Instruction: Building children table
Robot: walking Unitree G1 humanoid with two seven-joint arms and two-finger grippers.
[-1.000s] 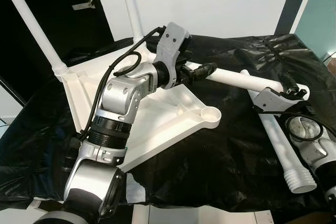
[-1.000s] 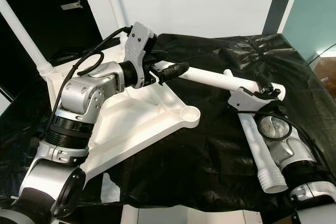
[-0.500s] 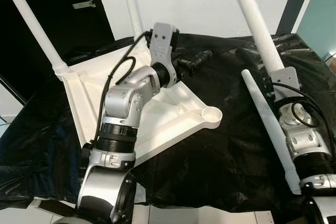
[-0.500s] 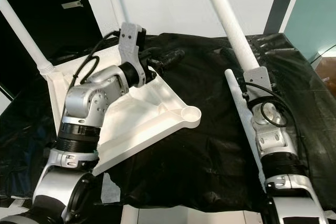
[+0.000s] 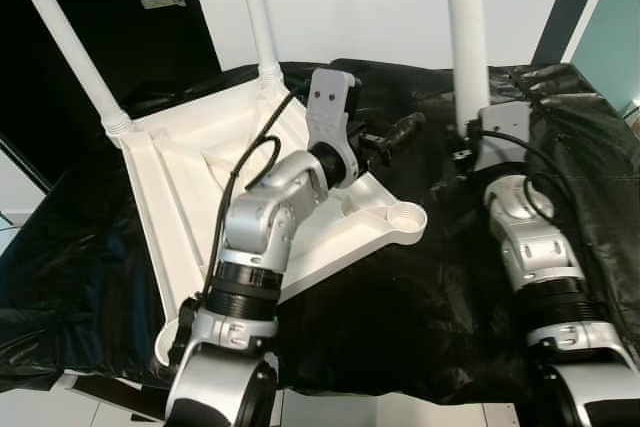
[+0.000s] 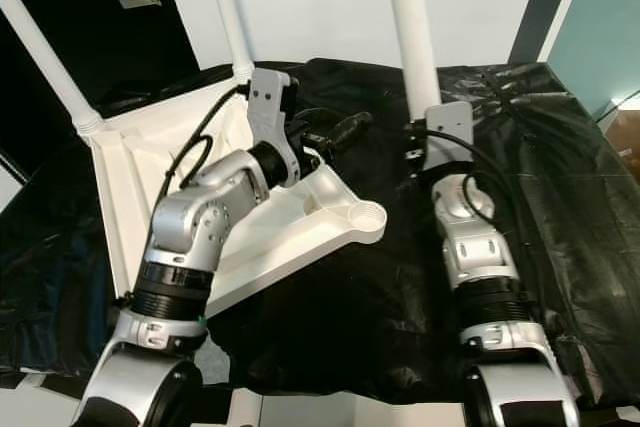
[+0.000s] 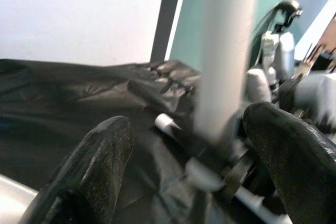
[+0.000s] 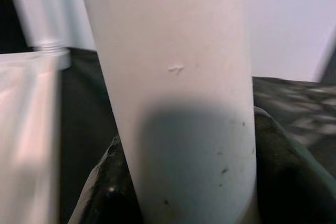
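While the white table frame (image 5: 200, 187) lies upside down on the black sheet (image 5: 400, 297), two legs already stand up from its far corners, and the near corner socket (image 5: 405, 215) is open and waiting. I take this socket as the landmark.

To the right of the socket and a little beyond it, the right pincer (image 5: 462, 142) holds the third leg (image 5: 465, 27) almost upright, pinching it around its lower part. In the right wrist view the leg (image 8: 173, 93) sits between the two black fingers (image 8: 113, 192), which press on both sides. Beyond the socket, the left pincer (image 5: 405, 130) hangs in the air with its fingers (image 7: 89, 177) spread and nothing between them; it points toward the leg.

The leg looks like a stiff, hollow plastic tube, so it is probably light, but it is long, and held low it will want to swing at the top. The surface is smooth and round, so it may turn or slip inside a weak grip. I think the better place to take it is near the upper end, close below the threaded part, so that the end can be guided into the socket.

The top of the leg is cut off by the picture edge, and its lower end is hidden behind the right wrist. The left wrist view is blurred; what lies on the sheet behind the leg is perhaps another white part, but I cannot be sure.
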